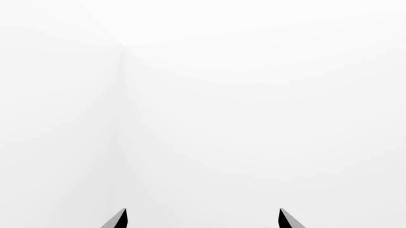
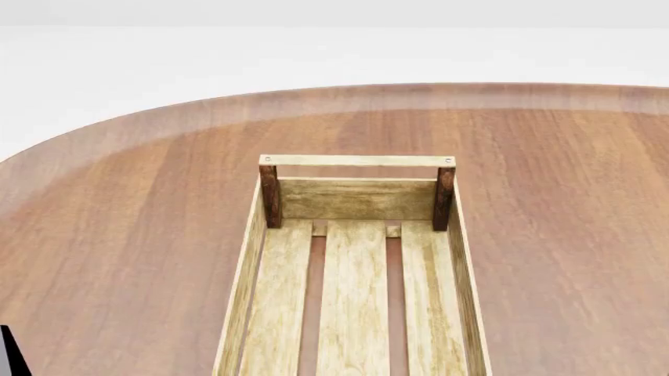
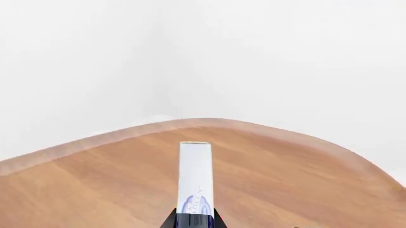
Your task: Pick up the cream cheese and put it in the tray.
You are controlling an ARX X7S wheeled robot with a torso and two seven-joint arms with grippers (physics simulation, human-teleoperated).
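Note:
The cream cheese [image 3: 195,180], a flat white box with a blue oval logo, sticks out edge-on from my right gripper [image 3: 195,219], which is shut on it above the brown table. The tray [image 2: 259,258], a long light-wood crate with slatted bottom and dark corner posts, lies in the middle of the head view with nothing in the part that shows. My right gripper and the box are out of the head view. My left gripper [image 1: 203,218] is open, its two dark fingertips wide apart against blank white, with nothing between them.
The round brown wooden table [image 2: 125,235] carries the tray; its curved far edge shows against white floor [image 2: 105,63]. A dark sliver of my left arm [image 2: 11,352] sits at the head view's lower left corner.

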